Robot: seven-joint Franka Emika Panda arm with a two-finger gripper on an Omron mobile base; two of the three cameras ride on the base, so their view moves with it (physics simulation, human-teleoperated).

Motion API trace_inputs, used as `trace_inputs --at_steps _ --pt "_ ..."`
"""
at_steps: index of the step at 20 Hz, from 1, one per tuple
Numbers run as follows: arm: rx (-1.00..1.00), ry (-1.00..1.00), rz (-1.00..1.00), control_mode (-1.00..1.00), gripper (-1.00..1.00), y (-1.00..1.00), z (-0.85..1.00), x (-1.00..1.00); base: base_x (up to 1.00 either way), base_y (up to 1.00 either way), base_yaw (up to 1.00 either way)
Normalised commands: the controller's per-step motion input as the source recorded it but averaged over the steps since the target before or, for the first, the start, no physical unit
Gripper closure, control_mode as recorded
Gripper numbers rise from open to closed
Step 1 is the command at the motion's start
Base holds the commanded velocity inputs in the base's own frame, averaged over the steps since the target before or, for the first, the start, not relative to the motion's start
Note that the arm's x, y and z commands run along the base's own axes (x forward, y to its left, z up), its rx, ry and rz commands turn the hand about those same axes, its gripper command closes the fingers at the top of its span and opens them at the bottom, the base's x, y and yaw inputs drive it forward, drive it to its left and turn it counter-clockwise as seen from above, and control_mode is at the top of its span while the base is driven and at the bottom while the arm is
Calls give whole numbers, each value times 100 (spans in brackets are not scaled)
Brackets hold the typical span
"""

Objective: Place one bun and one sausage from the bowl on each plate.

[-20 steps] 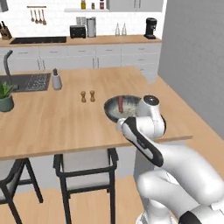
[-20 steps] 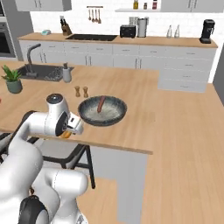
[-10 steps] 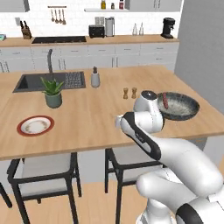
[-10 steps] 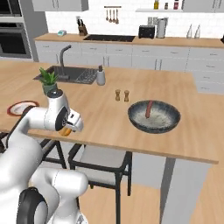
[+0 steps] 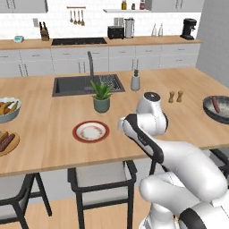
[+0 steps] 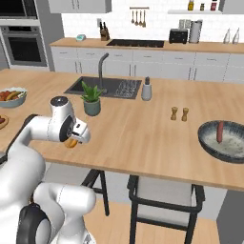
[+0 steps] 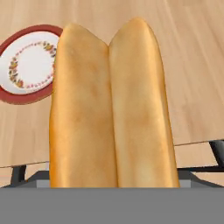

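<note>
I carry a bun [image 7: 113,109] in my jaws, which stand wide and are clamped on it. In the hand view the split golden bun rises straight up the middle of the picture, hiding my finger tips behind it. In the right base view a bit of the orange-brown bun shows under my hand, at the near edge of the table [image 6: 143,138].

The white plate with the red-brown rim [image 5: 91,132] lies bare on the table, in front of the potted plant [image 5: 101,95] and just to the left of my arm in the left base view. In the hand view that same plate sits at the upper left, beside the bun, with a ring of small coloured marks on its white face.

The tan wood-coloured plate [image 5: 6,142] lies at the far left edge of the table, cut by the frame, with a bun and a sausage on it. Behind it stands a pale bluish-white bowl [image 5: 8,110] with food in it.

The dark speckled bowl [image 6: 224,140] sits at the right end of the table, well apart from my hand. One sausage [image 6: 219,132] lies in it. Two small shakers [image 6: 179,113] stand between the bowl and the sink [image 6: 105,86].
</note>
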Motion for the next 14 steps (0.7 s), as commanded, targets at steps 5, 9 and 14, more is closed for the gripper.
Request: trace_inputs --at_steps 5,9,14 --pt "0 -4 0 -100 100 65 16 80 20 17 0" --pt "0 2 0 -100 100 85 -17 100 0 0 0" --pt "-1 3 0 -100 100 46 -45 100 0 0 0"
